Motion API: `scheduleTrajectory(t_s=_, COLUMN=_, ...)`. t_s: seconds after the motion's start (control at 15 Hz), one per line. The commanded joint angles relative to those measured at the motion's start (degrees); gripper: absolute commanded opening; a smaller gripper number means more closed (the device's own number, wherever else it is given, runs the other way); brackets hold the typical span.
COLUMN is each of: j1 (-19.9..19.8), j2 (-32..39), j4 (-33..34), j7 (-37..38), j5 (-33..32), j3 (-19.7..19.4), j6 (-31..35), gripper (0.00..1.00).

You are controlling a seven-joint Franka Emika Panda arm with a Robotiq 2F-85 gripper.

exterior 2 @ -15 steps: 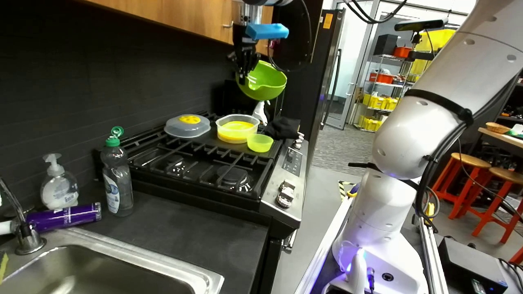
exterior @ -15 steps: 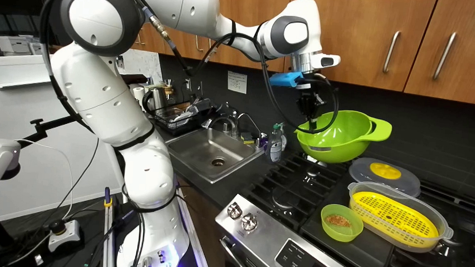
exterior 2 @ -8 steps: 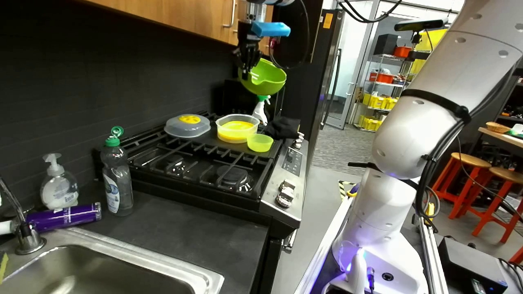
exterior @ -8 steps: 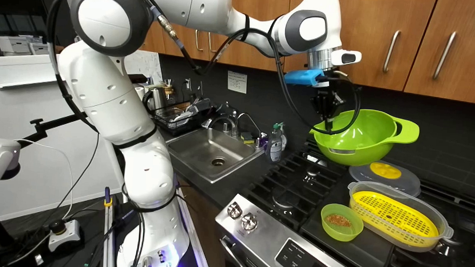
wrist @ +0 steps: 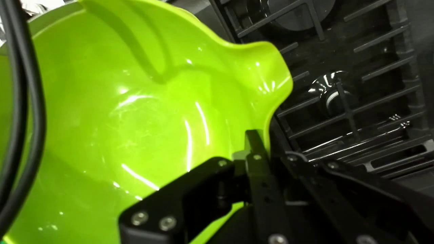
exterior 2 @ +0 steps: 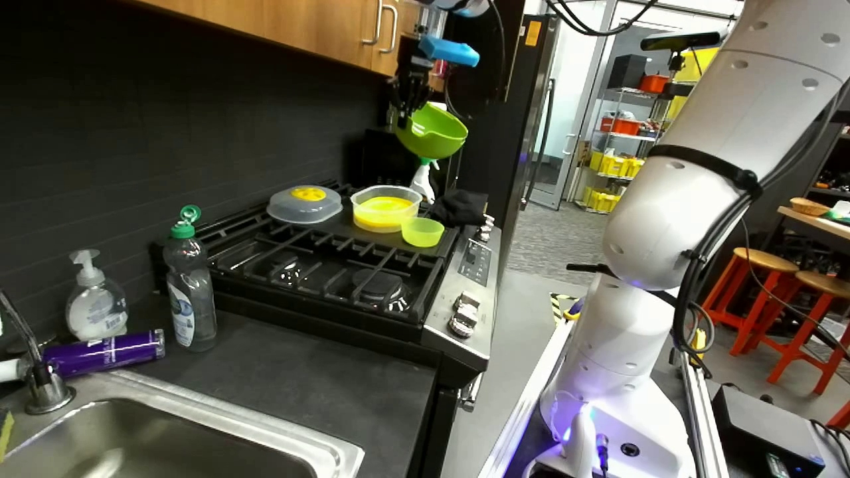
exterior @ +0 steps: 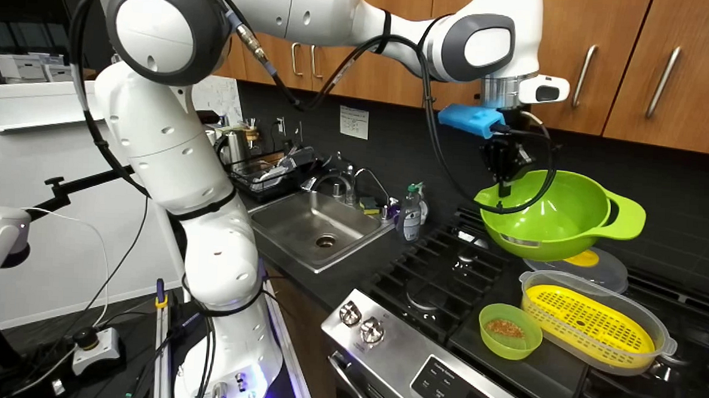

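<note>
Steel forms the sink (exterior: 287, 235) at left in an exterior view. Right of it stands a clear, green-capped bottle (exterior: 410, 219), its label too small to read, then the stove (exterior: 404, 357), whose glossy black panel (exterior: 454, 392) is headed "Cooking Options". Pinched narrow, the gripper (exterior: 504, 190) holds the rim of the bowl (exterior: 560, 214) near its spout. Smooth, shiny and lime-green, the bowl hangs tilted over the stove, farther right and slightly lower than half a second ago. Beneath, unmoved, sit a translucent green cup (exterior: 518, 350) of brownish grains (exterior: 505, 329) and an oval clear container (exterior: 661, 335) around a perforated yellow insert (exterior: 600, 329). Behind, the yellow-knobbed lid (exterior: 608, 271) is now more hidden by the bowl.
</note>
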Motion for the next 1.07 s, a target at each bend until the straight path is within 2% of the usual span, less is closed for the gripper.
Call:
scheduleTrajectory(t_s=0.0, j1=-1.4, j2=1.05, j4=2.71, j7=-1.81, j5=3.65, j3=-1.51, j6=-0.18, gripper=0.01)
scheduleTrajectory(t_s=0.87, j1=-4.24, j2=2.29, j4=3.55, j7=-0.89, j5=10.66, j3=-4.95, j6=-0.22, gripper=0.01)
scheduleTrajectory(t_s=1.0, j1=-5.4, j2=1.84, j4=1.59, j7=-2.4, j5=11.58, j3=-6.48, j6=0.29, gripper=0.01)
